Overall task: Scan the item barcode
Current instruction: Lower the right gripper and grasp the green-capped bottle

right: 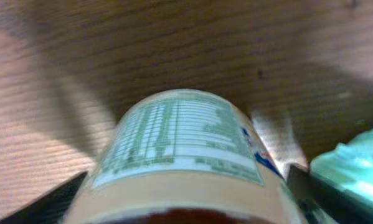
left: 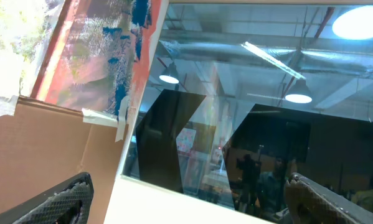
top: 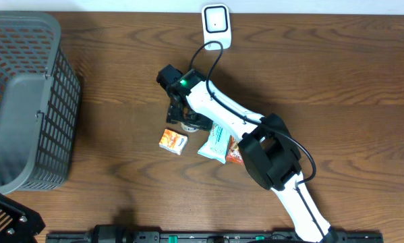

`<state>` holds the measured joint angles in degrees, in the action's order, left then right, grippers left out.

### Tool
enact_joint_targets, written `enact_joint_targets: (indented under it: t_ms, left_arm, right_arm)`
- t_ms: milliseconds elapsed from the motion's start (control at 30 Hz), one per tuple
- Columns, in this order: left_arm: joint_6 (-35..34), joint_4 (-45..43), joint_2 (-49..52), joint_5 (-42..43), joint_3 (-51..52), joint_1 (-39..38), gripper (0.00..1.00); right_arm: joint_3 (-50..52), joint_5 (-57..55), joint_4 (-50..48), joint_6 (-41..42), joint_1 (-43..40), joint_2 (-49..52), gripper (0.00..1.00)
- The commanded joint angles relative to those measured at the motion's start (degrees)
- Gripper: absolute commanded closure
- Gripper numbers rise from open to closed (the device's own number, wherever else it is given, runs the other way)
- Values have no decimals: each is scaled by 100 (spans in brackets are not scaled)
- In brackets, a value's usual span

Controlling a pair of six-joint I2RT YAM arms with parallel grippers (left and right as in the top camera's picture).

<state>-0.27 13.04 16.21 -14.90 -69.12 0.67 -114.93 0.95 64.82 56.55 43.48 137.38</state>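
Right wrist view: a labelled jar (right: 180,143) lies on its side on the wooden table (right: 174,43), its printed nutrition panel turned up. The right pincer (right: 186,180) is spread wide to either side of it, released rather than clamped, with no firm hold to be seen. No barcode shows on the face in view, so a lift from this angle may well present the wrong side to the white scanner (top: 216,23), which stands well apart at the table's far edge. The rounded body could also roll or squirt out if the fingers close off-centre. A teal packet (right: 354,165) sits just beside the right finger and is likely to be nudged or pinched along with the jar. An orange box (top: 173,140) lies near on the other side. The arm's own cable runs along the arm and could snag on the carry. The left pincer (left: 192,205), parked away from the work, hangs released and empty.
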Motion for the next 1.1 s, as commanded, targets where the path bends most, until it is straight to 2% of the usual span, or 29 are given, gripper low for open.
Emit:
enact_joint_targets:
  t_ms: [0,133,367,533,800,1067]
  left_arm:
    - [-74,-24,-74,79,2,13,2]
    - [-74,-24,-74,79,2,13,2]
    - [-74,-20,-74,79,2,13,2]
    - [-74,-17,-74,79,2,13,2]
    - [-74,-4,-74,79,2,13,2]
    - [-74,0,-74,79,2,13,2]
  right_arm:
    - [76,22,-11,42,35,396,1]
    - [76,-50,-20,-223,35,396,1]
    - [76,-142,-59,-2024,39,396,1]
    - [76,-155,17,-2765,44,396,1]
    - [-146,177,428,-2787,22,352,1]
    - [-1126,981,1191,-2612,-136,352,1]
